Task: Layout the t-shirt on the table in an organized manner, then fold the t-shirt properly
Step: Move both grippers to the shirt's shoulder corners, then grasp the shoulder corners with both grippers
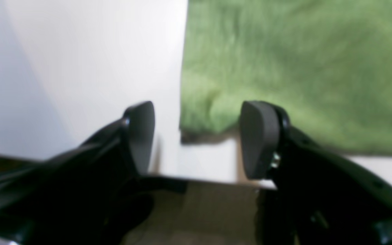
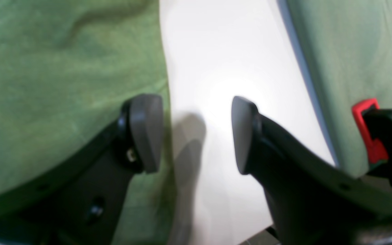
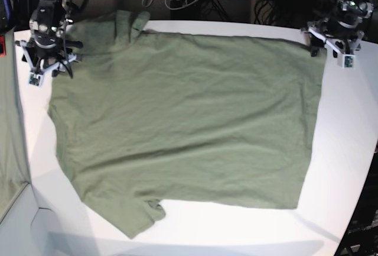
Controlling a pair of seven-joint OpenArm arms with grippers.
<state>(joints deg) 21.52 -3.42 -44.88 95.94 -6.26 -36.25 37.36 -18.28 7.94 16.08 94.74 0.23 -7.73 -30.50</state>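
While the t-shirt [image 3: 189, 126] is lying spread almost flat across the middle of the table [image 3: 348, 126], both arms are hovering at its far corners with nothing gripped; the left gripper [image 1: 196, 139] is standing with its jaws wide apart, straddling the shirt's corner and bare tabletop near the table edge; the right gripper [image 2: 196, 132] is gaping just as wide, 1 finger [image 2: 145, 132] over cloth and the other over white surface. The layout is looking nearly finished, though 1 sleeve near the back is lying bunched. To grip well, each arm is needing to lower until 1 finger is sliding under the cloth edge, closing only on fabric; both pinches are best taken together, so the fold is coming over evenly without dragging the body askew.
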